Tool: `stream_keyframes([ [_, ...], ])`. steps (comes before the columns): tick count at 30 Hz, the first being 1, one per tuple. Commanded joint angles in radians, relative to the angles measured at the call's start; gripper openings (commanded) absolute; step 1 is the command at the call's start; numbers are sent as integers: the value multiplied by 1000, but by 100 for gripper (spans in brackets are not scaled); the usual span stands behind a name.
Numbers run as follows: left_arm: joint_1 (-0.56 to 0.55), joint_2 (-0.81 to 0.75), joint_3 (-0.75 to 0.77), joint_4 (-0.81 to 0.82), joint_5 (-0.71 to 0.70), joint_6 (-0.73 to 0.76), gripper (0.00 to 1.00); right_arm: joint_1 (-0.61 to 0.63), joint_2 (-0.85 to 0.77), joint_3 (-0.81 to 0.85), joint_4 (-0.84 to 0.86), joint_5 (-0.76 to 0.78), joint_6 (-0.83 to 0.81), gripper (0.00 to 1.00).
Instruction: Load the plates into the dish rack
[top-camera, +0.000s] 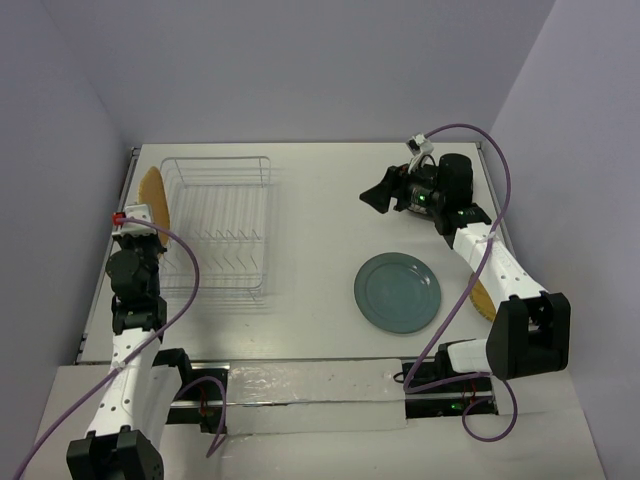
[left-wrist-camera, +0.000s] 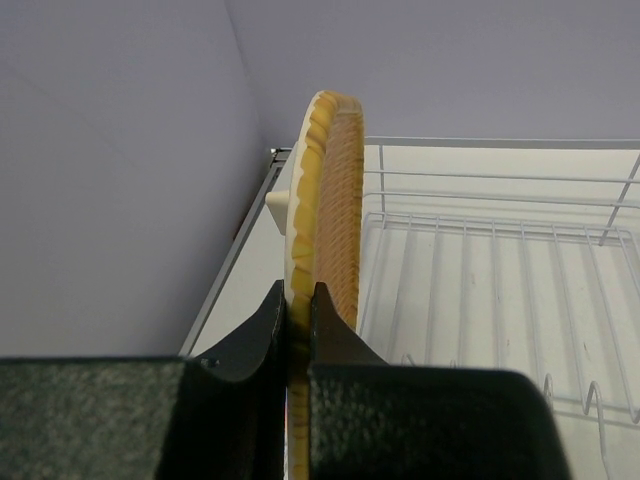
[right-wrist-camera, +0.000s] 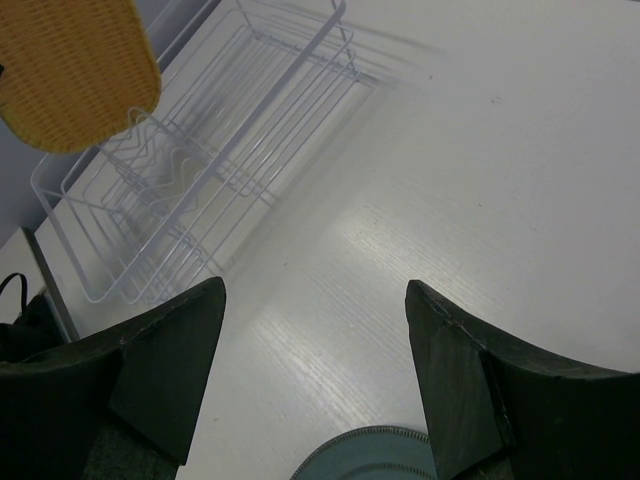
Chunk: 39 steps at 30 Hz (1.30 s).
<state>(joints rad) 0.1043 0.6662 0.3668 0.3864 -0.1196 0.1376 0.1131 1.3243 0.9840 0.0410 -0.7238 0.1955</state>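
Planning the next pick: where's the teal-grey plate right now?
Top view: the teal-grey plate lies flat on the table, right of centre, apart from the dish rack on its left and just left of the right arm.

Robot lab test cell, kitchen props only
Bare white surface boxed in by plain lilac walls; left arm & right arm fixed at near edge w/ loose purple cables; wire dish rack, teal plate.

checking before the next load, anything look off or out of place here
The woven tan rounded-square plate stands on edge in the left gripper, at the white wire dish rack's left end, over its tines. Nothing spilled or broken.
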Motion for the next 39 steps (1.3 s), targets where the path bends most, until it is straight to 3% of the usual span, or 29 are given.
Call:
stream_keyframes([
  [1, 2, -19, 21, 88, -15, 25, 0, -6, -10, 49, 28, -31, -21, 79],
  [5, 2, -40, -12, 143, -24, 52, 0, -6, -7, 53, 30, -41, -25, 79],
  [16, 2, 12, 20, 67, -49, 46, 5, -6, -13, 53, 28, -55, -42, 79],
  [18, 2, 8, 26, 30, -76, -12, 22, -7, -4, 60, 28, -62, -36, 79],
  [29, 2, -8, 40, -47, -95, -75, 30, -6, 5, 58, 30, -80, -23, 79],
  [31, 2, -16, 81, -134, -68, -107, 45, -6, 1, 58, 30, -82, -23, 79],
  [34, 2, -44, 103, -191, -59, -130, 76, -4, -5, 58, 30, -86, -21, 79],
  [39, 1, -105, 126, -236, -129, -195, 87, -2, -14, 55, 30, -89, -18, 79],
])
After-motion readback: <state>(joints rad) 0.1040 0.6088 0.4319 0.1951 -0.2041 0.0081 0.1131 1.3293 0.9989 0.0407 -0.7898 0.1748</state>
